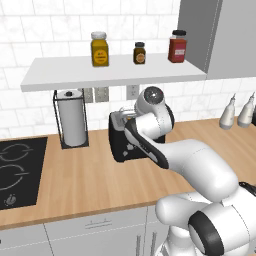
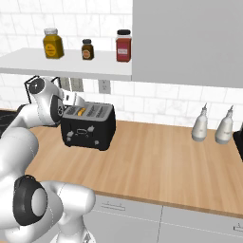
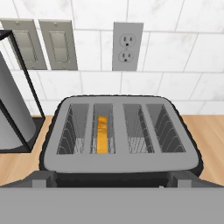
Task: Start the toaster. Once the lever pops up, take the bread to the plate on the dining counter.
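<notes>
The black toaster (image 1: 122, 142) (image 2: 89, 126) (image 3: 120, 131) stands on the narrow wooden counter by the tiled wall. One slice of bread (image 3: 102, 134) (image 2: 81, 111) sits deep in its second slot from the left, with only the orange-brown crust edge showing. My gripper (image 3: 113, 181) hovers just above the toaster's front edge and looks down into the slots. It is open, its two dark fingertips (image 3: 43, 179) stand far apart, and nothing is between them. The plate and the dining counter are out of view.
A paper towel roll in a black wire holder (image 1: 71, 117) (image 3: 11, 113) stands close to the toaster's left. A black cooktop (image 1: 15, 172) lies further left. Above, a white shelf (image 1: 115, 72) carries three jars. Two pale bottles (image 2: 211, 124) stand to the right, under a grey cabinet (image 2: 190, 42).
</notes>
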